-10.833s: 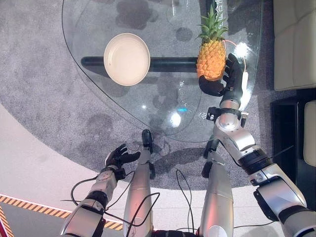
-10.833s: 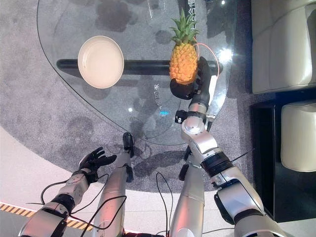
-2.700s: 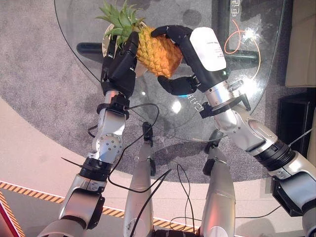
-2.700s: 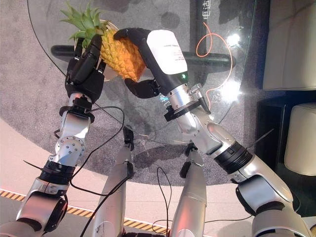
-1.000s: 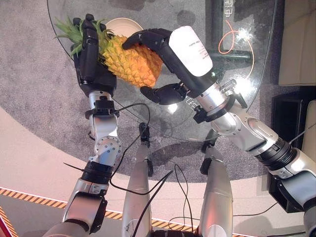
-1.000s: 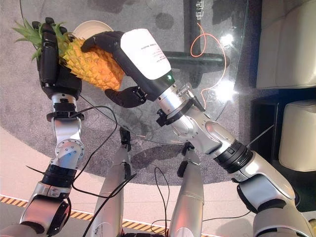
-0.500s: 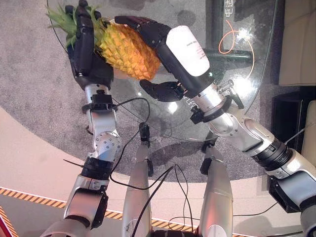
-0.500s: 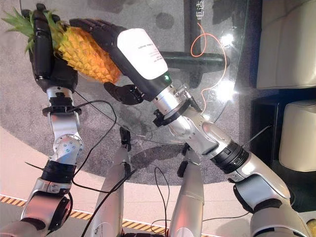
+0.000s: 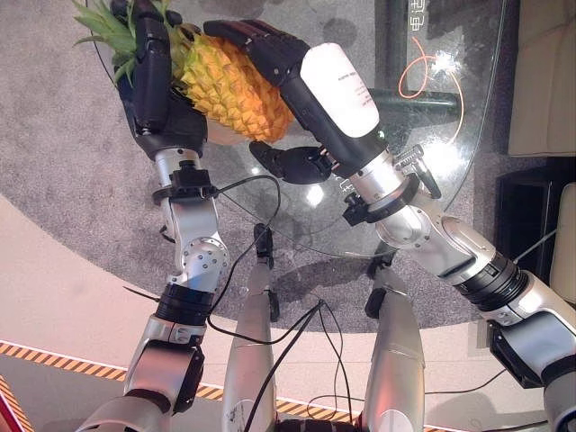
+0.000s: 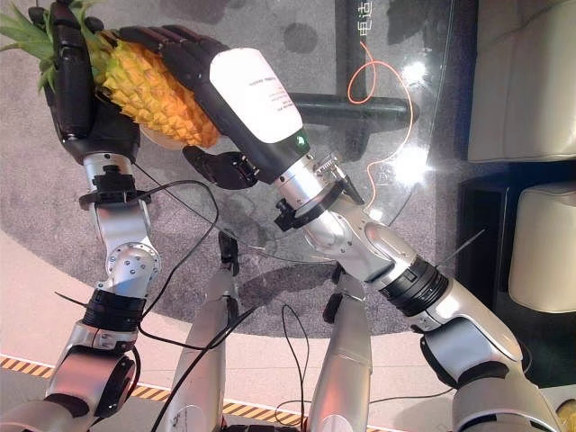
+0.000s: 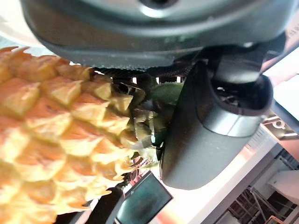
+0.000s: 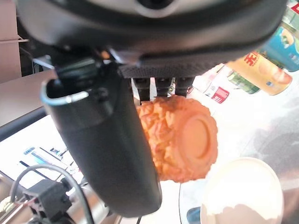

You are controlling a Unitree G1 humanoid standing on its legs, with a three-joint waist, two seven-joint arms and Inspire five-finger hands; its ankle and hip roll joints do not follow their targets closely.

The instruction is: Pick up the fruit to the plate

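Note:
A ripe pineapple hangs tilted above the glass table, carried between both hands. My right hand curls its fingers over the fruit's body, with the thumb under it. My left hand has its fingers closed around the leafy crown, its thumb beside the leaves. The cream plate sits below the fruit, and a sliver of it peeks out under the pineapple.
An orange cable loop lies on the glass at the back right, over the table's dark base bar. A beige sofa stands past the table's right side. Grey carpet surrounds the table.
Both hands have carried the pineapple farther back and to the left, so it now covers nearly the whole plate.

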